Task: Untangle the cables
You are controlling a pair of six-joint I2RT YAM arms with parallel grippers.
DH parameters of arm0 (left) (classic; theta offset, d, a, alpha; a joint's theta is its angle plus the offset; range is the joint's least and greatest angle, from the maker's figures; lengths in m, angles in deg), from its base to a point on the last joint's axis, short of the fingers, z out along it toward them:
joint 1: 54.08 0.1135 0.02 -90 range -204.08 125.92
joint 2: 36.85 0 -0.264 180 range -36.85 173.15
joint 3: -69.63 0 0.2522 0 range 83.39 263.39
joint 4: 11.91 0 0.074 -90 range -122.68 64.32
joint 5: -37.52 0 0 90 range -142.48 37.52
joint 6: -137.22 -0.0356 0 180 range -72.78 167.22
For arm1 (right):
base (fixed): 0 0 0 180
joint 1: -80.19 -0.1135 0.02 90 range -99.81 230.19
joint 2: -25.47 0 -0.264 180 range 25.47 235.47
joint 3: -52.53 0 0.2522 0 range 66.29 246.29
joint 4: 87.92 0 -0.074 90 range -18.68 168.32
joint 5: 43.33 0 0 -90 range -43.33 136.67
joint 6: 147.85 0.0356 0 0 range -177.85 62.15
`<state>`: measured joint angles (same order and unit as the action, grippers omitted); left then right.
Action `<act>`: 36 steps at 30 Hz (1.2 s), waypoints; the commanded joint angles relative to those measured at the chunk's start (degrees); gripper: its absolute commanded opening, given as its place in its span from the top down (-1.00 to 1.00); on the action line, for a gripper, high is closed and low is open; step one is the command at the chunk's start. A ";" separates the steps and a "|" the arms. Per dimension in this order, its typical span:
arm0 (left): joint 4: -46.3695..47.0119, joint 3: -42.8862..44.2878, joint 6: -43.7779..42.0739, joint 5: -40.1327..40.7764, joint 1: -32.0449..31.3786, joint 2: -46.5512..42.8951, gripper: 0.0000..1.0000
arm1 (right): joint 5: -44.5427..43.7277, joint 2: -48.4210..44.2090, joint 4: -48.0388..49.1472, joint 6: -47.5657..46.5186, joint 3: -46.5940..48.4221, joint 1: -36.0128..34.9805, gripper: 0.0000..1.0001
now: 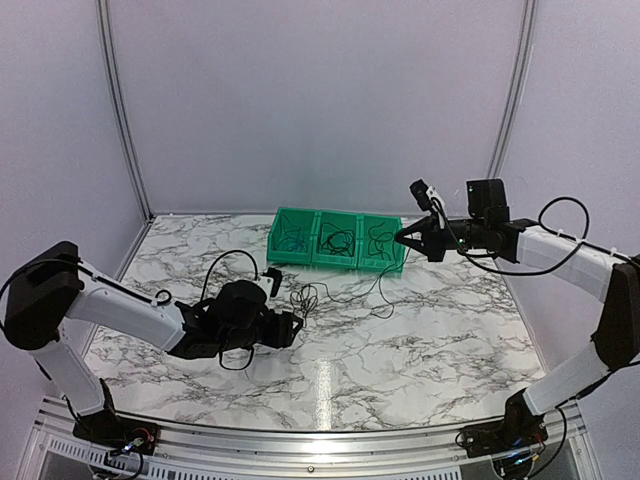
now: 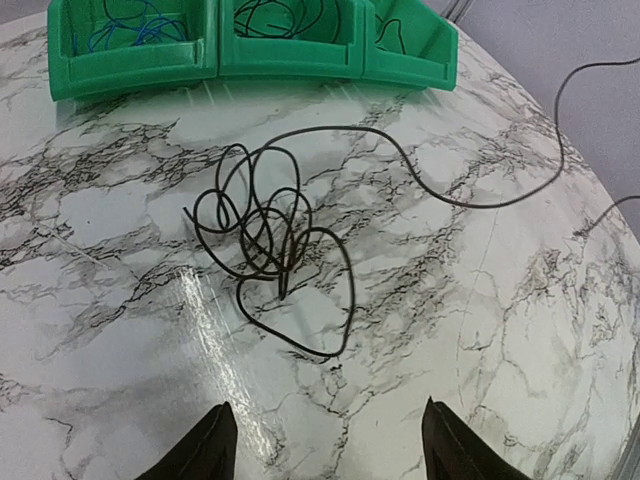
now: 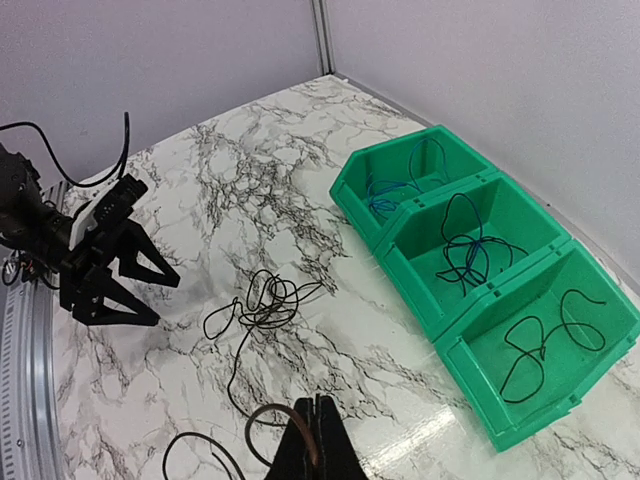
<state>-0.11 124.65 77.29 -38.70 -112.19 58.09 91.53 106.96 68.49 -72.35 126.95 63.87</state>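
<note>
A loose clump of thin black cable (image 1: 308, 297) lies on the marble table in front of the green bins. It also shows in the left wrist view (image 2: 265, 240) and the right wrist view (image 3: 262, 300). One strand (image 2: 470, 200) runs from the clump off to the right. My left gripper (image 1: 296, 326) is open and empty, its fingertips (image 2: 222, 415) wide apart, low over the table just short of the clump. My right gripper (image 1: 408, 238) is raised near the right bin and shut on a dark cable end (image 3: 285, 412) that loops from its jaws.
A row of three green bins (image 1: 340, 262) stands at the back of the table. The left one holds a blue cable (image 3: 395, 185), the middle one a black and blue cable (image 3: 465, 250), the right one a black cable (image 3: 545, 345). Grey walls enclose the table.
</note>
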 commanded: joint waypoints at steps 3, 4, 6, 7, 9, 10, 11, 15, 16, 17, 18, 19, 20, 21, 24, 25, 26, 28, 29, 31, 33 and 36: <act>-5.08 5.69 2.97 -0.95 3.14 6.05 -0.28 | 2.05 -2.50 6.82 -1.75 -2.02 0.32 1.00; -5.08 6.75 2.86 -1.52 3.31 6.99 -0.28 | 1.88 -2.67 6.83 -2.11 -2.38 0.32 1.00; -5.08 8.93 2.45 -2.43 3.52 9.52 -0.30 | 1.77 -3.06 6.92 -2.47 -3.02 0.33 1.00; -5.38 10.28 2.32 -2.89 3.72 10.66 -0.32 | 1.87 -3.28 6.85 -2.62 -3.14 0.32 1.00; -6.69 13.05 3.01 -3.98 4.30 13.24 -0.32 | 1.97 -3.63 6.76 -2.72 -3.27 0.32 1.00; -7.32 14.79 3.37 -4.43 4.58 14.37 -0.31 | 1.98 -3.81 6.75 -2.74 -3.35 0.32 1.00; -7.66 15.85 3.80 -4.91 4.87 15.45 -0.25 | 2.19 -3.88 6.64 -2.75 -3.36 0.32 1.00; -9.09 19.10 4.43 -6.86 6.28 18.97 0.13 | 2.18 -4.51 6.10 -2.90 -3.18 0.34 1.00; -9.60 19.58 4.85 -7.70 6.66 19.49 0.26 | 2.10 -4.77 5.94 -2.90 -3.06 0.32 1.00; -9.99 19.72 5.06 -8.20 7.01 19.58 0.38 | 2.00 -4.96 5.63 -2.90 -2.71 0.32 1.00; -10.20 19.52 5.17 -8.58 7.37 19.17 0.51 | 1.78 -5.29 5.18 -2.83 -2.27 0.36 1.00; -10.25 19.03 4.94 -8.75 7.65 18.47 0.66 | 1.52 -5.56 4.68 -2.77 -1.65 0.51 1.00; -10.26 18.31 4.72 -8.89 7.92 17.55 0.81 | 1.26 -5.75 4.01 -2.54 -0.72 0.90 1.00; -10.54 17.52 4.47 -8.93 8.14 16.51 0.95 | 0.98 -5.88 3.30 -2.08 0.44 1.57 1.00; -13.38 15.04 3.71 -8.88 8.95 12.98 1.00 | 1.55 -5.64 0.01 -0.86 7.26 4.80 1.00; -15.38 14.44 3.38 -8.49 9.16 11.57 1.00 | 1.62 -5.26 -1.65 -0.91 10.24 5.99 1.00; -17.17 13.89 2.64 -8.07 9.28 10.52 1.00 | 1.52 -4.79 -3.31 -1.11 13.38 7.29 1.00; -20.17 12.76 1.22 -7.53 9.35 8.78 1.00 | -0.11 -3.73 -6.99 -2.07 19.39 9.52 1.00; -21.23 12.04 0.81 -7.32 9.48 7.96 1.00 | -1.57 -3.31 -8.21 -2.25 21.86 10.58 1.00; -22.61 10.38 0.45 -7.34 9.57 6.60 1.00 | -3.11 -2.53 -10.22 -2.01 26.42 13.03 1.00; -23.13 8.48 0.19 -7.31 9.57 5.48 1.00 | -4.38 -2.01 -11.52 -1.34 29.94 15.20 1.00; -23.76 5.46 0.71 -6.84 9.66 4.62 1.00 | -7.30 -1.97 -12.73 -0.34 33.52 18.10 1.00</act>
<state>-18.91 133.74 78.90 -46.46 -102.98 64.34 88.80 103.69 61.08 -74.06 156.28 78.76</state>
